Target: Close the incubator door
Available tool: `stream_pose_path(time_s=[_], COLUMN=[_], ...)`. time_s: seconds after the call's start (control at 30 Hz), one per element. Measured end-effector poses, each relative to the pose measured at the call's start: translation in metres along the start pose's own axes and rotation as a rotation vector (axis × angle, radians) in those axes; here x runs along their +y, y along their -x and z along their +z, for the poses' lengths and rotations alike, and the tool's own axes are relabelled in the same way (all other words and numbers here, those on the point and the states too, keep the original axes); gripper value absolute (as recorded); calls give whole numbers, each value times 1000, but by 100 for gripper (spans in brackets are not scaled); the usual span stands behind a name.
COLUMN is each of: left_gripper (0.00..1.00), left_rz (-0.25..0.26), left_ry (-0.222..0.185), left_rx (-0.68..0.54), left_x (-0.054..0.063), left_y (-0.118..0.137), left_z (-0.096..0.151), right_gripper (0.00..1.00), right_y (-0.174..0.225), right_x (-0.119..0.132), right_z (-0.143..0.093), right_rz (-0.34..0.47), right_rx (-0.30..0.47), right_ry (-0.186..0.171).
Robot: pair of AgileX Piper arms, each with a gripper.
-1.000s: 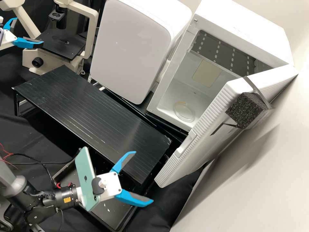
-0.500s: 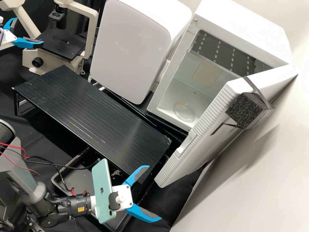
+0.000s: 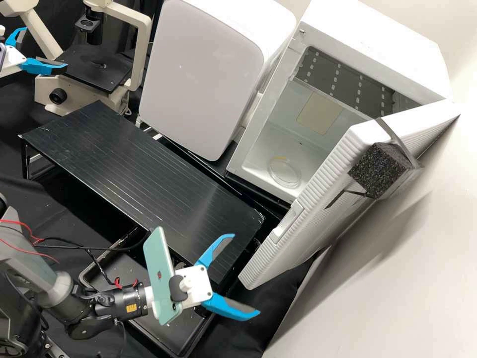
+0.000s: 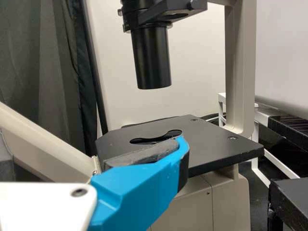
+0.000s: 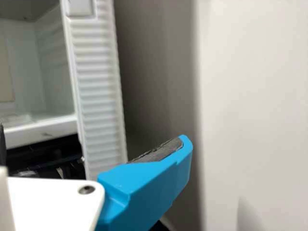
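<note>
The white incubator (image 3: 377,54) stands with its ribbed door (image 3: 310,226) wide open, swung out toward the wall. A latch (image 3: 288,223) sits on the door's edge. My right gripper (image 3: 246,275) is open and empty, close to the door's lower corner, with a gap between the nearer finger and the door. In the right wrist view the door (image 5: 98,91) rises beyond my right gripper (image 5: 91,149), and part of the cavity shows beside it. At the far left, my left gripper (image 3: 45,48) is open by the microscope; in its wrist view, the left gripper (image 4: 91,151) faces the microscope stage.
A black slatted stand (image 3: 144,174) lies between the arms and the white cabinet (image 3: 203,74). The beige microscope (image 3: 141,54) is at the back left. A black foam block (image 3: 378,169) is fixed to the door's outside. The pale wall (image 3: 412,278) rises close at the right.
The right arm has shifted to the right with its fingers open, dipping lower in the high view and then rising partway again. Door and left gripper have kept their places.
</note>
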Motion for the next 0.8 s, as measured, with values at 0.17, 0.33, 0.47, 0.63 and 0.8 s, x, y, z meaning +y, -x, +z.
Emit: stream_pose_path(time_s=[0.17, 0.33, 0.47, 0.63, 0.8], left_gripper=[100, 100, 100, 100, 100], left_rz=[0, 0, 0, 0, 0], left_ry=[0, 0, 0, 0, 0], left_rx=[0, 0, 0, 0, 0], left_x=[0, 0, 0, 0, 0], left_y=[0, 0, 0, 0, 0], left_z=[0, 0, 0, 0, 0], right_gripper=[100, 100, 100, 100, 100], right_y=[-10, -16, -21, -30, -33], right_x=[2, 2, 2, -4, -7], right_z=[-1, -3, -6, -7, -6], right_rz=[16, 18, 6, -50, -78], right_rx=[8, 21, 45, 74, 78], right_ry=[-6, -12, -23, -26, -62])
